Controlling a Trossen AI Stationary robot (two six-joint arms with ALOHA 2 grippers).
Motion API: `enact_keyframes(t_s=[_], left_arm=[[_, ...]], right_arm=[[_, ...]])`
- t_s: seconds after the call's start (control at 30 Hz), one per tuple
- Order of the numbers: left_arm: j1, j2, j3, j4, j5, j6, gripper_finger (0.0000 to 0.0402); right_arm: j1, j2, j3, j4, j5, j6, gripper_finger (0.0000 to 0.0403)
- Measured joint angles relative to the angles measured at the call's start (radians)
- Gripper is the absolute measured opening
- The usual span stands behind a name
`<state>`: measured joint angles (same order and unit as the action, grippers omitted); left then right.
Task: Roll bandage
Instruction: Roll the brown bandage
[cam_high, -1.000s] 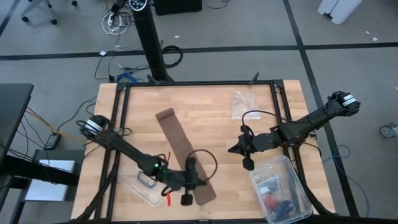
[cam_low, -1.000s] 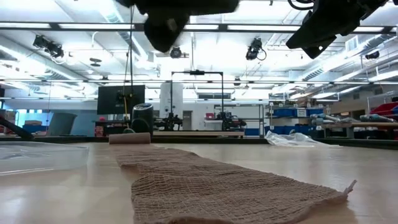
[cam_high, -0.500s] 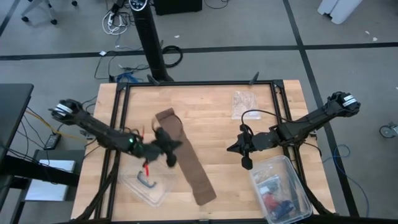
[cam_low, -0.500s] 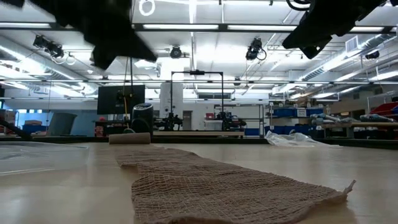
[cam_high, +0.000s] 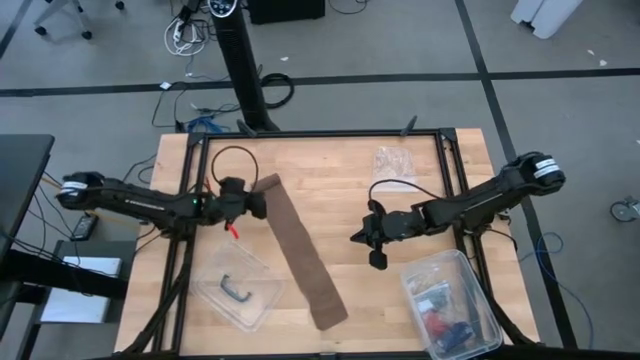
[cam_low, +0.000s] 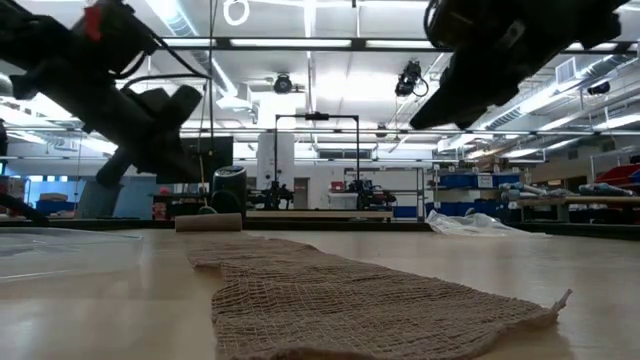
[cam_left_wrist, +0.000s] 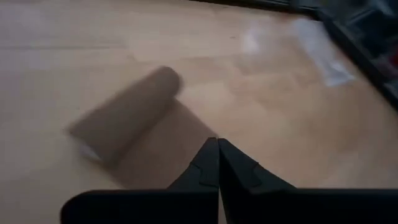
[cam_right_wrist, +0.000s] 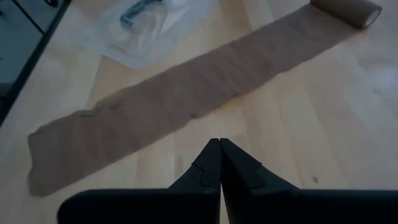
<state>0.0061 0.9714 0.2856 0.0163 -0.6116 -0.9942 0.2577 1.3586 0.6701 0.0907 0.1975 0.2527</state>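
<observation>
Both pincers shut; bandage near end cut off low.

The bandage is a dark brown, loosely woven fabric strip lying flat and mostly unrolled on the worktop, running from about 11 o'clock to 5 o'clock, with a small rolled-up end at 11 o'clock and a ragged free end at 5 o'clock
</observation>
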Motion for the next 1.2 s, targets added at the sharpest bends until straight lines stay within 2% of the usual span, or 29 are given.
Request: enact_keyframes(t_s=[0.2, 0.37, 0.63, 0.87, 1.03, 1.2], left_arm=[[0.086, -0.003, 0.078, -0.25, 0.022, 0.039, 0.0036], [0.147, -0.003, 0.084, -0.344, 0.079, -0.062, 0.0069], [0.21, 0.002, 0.033, -0.216, 0.169, -0.096, 0.0113], [0.262, 0.016, -0.026, -0.192, 0.21, -0.14, 0.0133], [0.288, 0.016, -0.092, 0.018, 0.232, -0.122, 0.0137], [0.324, 0.017, -0.149, 0.08, 0.267, -0.129, 0.0138]], right_arm=[[-0.031, 0.058, 0.0, 0.052, -0.045, -0.037, 0.0004], [-0.06, 0.064, 0.0, 0.058, -0.074, -0.087, 0.0002], [-0.113, 0.062, 0.0, 0.058, -0.182, -0.18, 0.0006], [-0.15, 0.062, 0.0, 0.058, -0.234, -0.22, 0.0004], [-0.169, 0.062, 0.0, 0.054, -0.257, -0.233, 0.0008], [-0.175, 0.062, 0.0, 0.051, -0.266, -0.238, 0.0005]])
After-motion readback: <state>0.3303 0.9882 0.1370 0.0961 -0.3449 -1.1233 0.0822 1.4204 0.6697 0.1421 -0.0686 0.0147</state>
